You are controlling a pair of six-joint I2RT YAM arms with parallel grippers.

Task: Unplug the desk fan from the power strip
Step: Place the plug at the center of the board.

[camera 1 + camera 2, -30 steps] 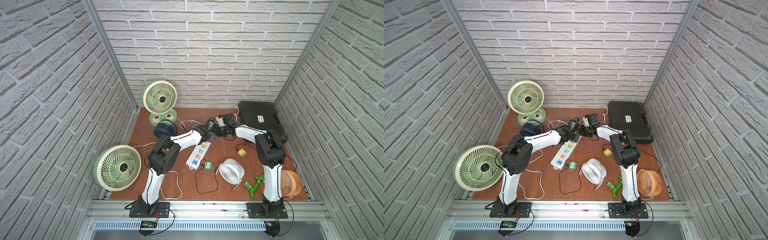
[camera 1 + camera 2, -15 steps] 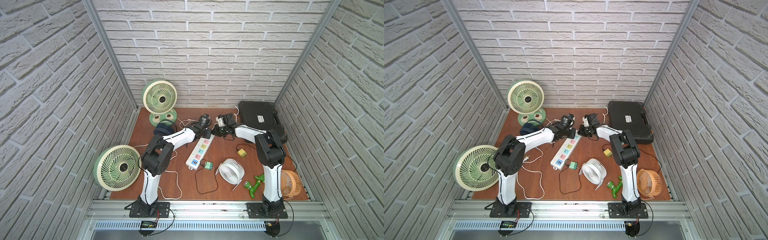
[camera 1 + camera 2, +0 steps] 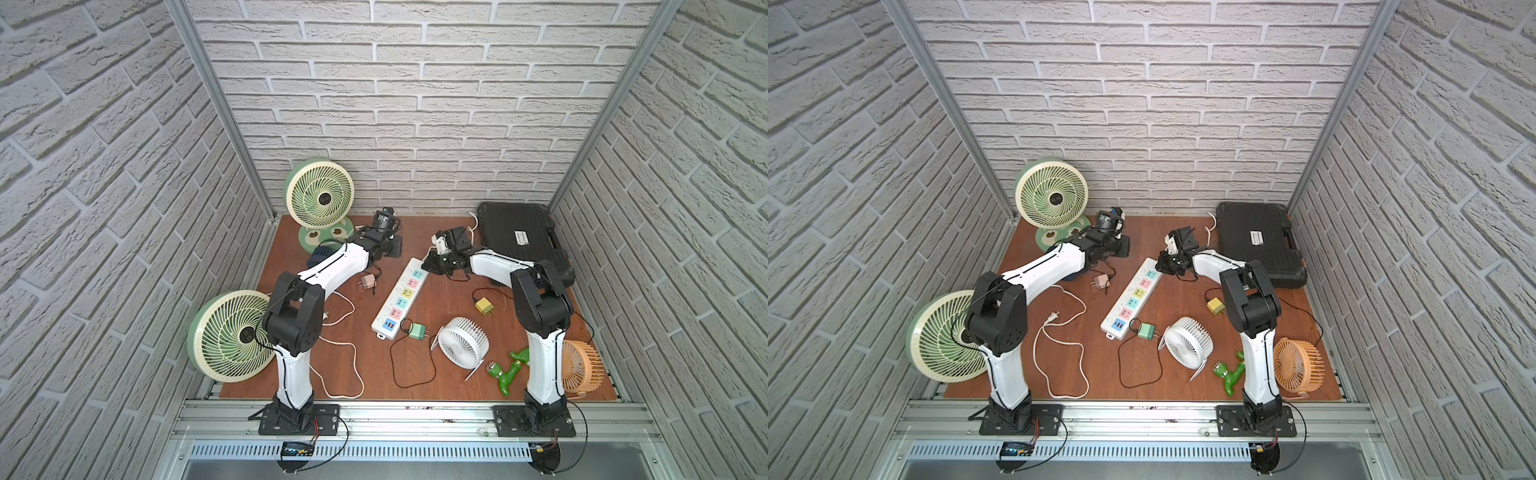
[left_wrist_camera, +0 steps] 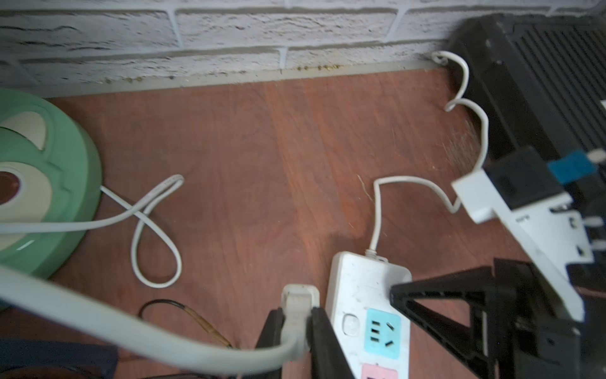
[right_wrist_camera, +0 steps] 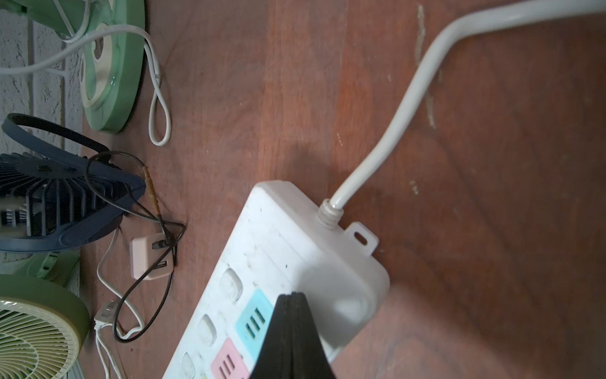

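Green desk fan (image 3: 319,193): upright against the back wall, upper left of centre in both top views. Its white cable cannot be traced all the way to the plug.
Left gripper (image 4: 296,316): pinched on a white plug (image 4: 300,295), which is held clear of the sockets, just beside the strip's cord end.
Power strip (image 3: 399,298): laid diagonally at frame centre, USB end at lower left, cord end at upper right. Every socket appears empty, so the unplugging is judged done.
Right gripper (image 5: 290,300): fingers pressed together with nothing between them, tips bearing on the strip beside the blue socket.
Risk, cable snag: the trailing cable could catch the dark blue fan (image 5: 49,197) or the pink adapter (image 5: 149,259) if the plug is carried further.
Risk, tipping: the fan could be pulled over by a taut cable.
Risk, strip shift: the strip could slide if the downward press is lost.
Risk, contact: the grippers are close, so crossing paths could cause a collision.
Left wrist view only: the pinch on the plug is shown; it is hidden in the top views.
Both wrist views: the fingertip contact on the strip is shown.
Top views only: the strip's full length is shown.
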